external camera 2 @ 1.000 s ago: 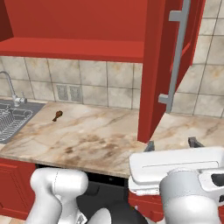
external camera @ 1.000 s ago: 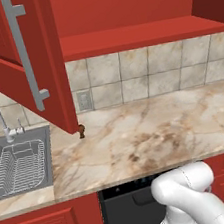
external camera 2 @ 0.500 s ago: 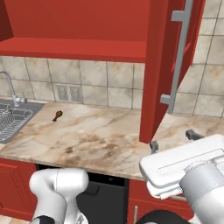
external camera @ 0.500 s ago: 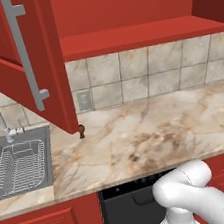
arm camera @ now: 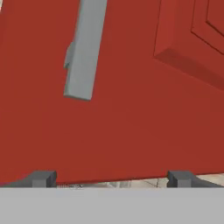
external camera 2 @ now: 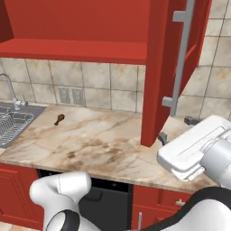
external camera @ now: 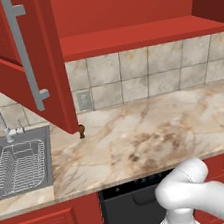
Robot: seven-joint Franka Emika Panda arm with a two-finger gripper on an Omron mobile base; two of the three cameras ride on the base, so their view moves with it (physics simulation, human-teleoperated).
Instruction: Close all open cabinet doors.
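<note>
Cabinet [external camera: 125, 11] interior bare, both cabinet doors [external camera 2: 173, 67] swung open; jaws spread wide, holding nothing.

Open cabinet doors [external camera 2: 158, 67] left and right above the counter [external camera: 152, 133], sink [external camera: 15, 163] at left.

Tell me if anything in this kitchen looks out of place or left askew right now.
Both cabinet doors stand swung wide open over the marble counter: the left door near the sink and the right door, baring the red shelf. A small brown object lies alone on the counter. The open gripper faces the right door.
</note>
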